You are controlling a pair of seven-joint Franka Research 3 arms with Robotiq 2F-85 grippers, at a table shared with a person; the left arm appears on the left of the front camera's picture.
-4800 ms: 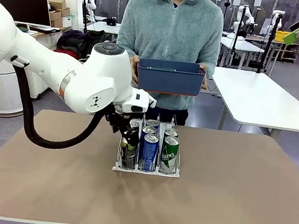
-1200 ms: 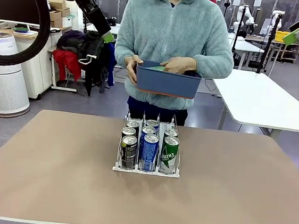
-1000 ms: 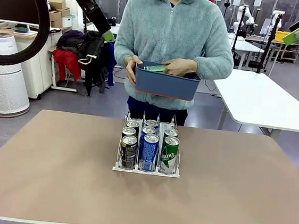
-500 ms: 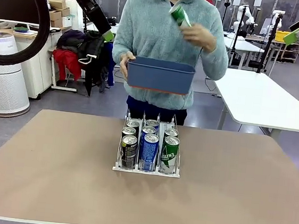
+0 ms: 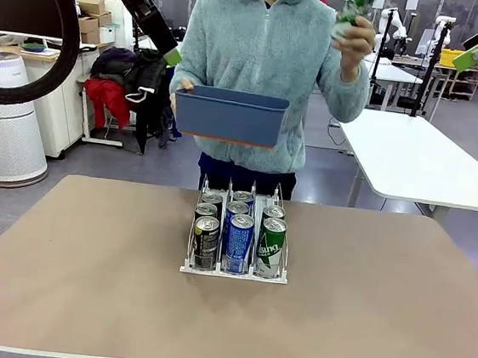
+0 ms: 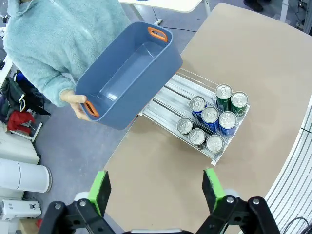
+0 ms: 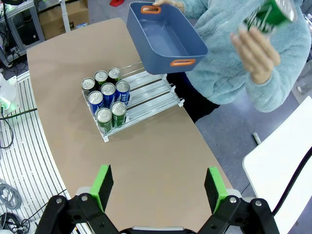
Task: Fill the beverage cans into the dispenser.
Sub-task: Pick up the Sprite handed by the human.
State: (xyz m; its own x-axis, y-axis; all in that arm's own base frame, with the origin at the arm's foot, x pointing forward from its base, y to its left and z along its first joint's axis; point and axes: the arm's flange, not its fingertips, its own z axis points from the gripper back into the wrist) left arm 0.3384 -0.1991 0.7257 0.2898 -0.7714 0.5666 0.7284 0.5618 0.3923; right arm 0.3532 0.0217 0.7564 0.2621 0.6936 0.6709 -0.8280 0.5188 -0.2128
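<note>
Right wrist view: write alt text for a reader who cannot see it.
A person holds out an empty blue bin and holds up a green can. Eight cans stand in the dispenser on the table; the open right gripper hangs above.

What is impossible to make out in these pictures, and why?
1. Lettering on the green can in the person's hand: front view, blurred by motion; right wrist view, partly cut off by the top edge.
2. Labels of the rear cans in the dispenser: front view, hidden by the front cans.
3. Left wrist view: cans seen from above, labels too small.
</note>
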